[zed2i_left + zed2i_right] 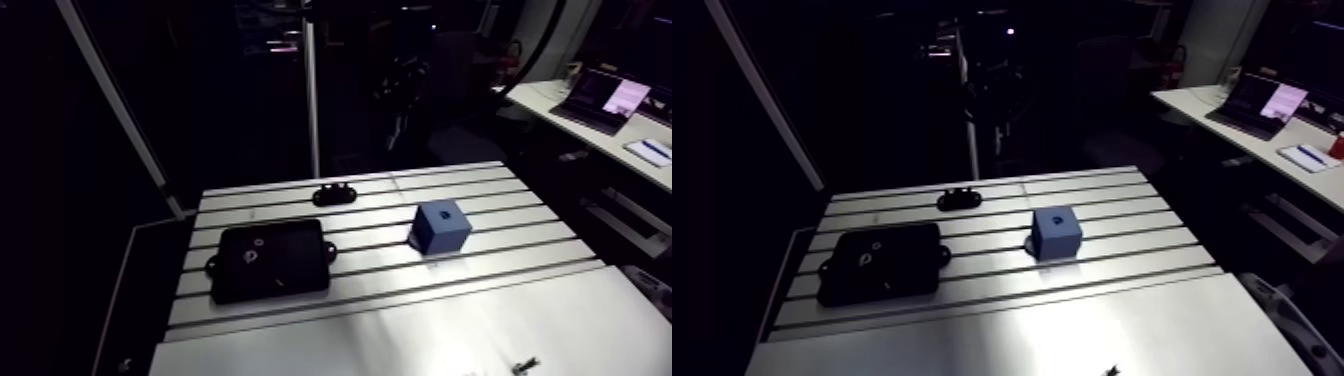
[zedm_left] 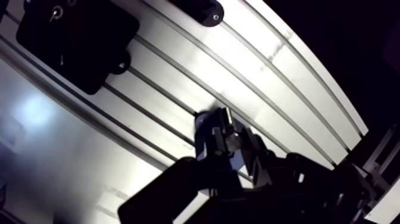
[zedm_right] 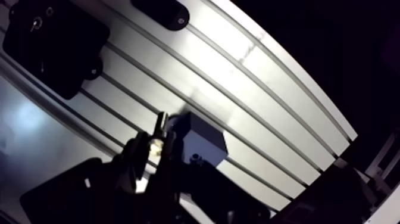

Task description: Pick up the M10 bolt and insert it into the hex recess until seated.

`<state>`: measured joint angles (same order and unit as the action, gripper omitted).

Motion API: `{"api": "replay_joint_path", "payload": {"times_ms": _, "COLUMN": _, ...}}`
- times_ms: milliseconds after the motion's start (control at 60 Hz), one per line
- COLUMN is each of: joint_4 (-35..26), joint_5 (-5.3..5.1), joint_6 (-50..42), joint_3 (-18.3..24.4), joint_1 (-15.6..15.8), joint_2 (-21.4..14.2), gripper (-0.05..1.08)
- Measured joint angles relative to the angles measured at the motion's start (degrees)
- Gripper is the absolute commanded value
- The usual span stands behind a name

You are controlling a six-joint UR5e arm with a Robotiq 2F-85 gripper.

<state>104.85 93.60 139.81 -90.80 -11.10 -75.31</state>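
Note:
A blue block stands on the slotted table, with a dark hex recess in its top face. In the wrist view my gripper overlaps that block but is well short of it. Its fingers are shut on a small metallic bolt, which is held between the tips. The bolt shows beside the block's upper edge, but it does not touch the block. Only the tips of the gripper show at the bottom edge of the arm view.
A flat black plate with mounting ears lies on the table left of the block. A small black two-holed piece sits farther back. A smooth metal sheet covers the table's front part.

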Motion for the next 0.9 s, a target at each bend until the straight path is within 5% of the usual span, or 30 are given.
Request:
{"api": "replay_joint_path", "payload": {"times_ms": 417, "joint_4": -0.9, "joint_5": 2.78, "joint_6": 1.9, "joint_3": -2.0, "joint_1": -2.7, "joint_2": -0.3, "gripper": 0.81}}
{"api": "replay_joint_path", "payload": {"times_ms": 900, "joint_4": -0.4, "joint_5": 3.13, "joint_6": 2.0, "joint_3": -4.4, "joint_1": -6.6, "joint_2": -1.1, "gripper": 0.83}}
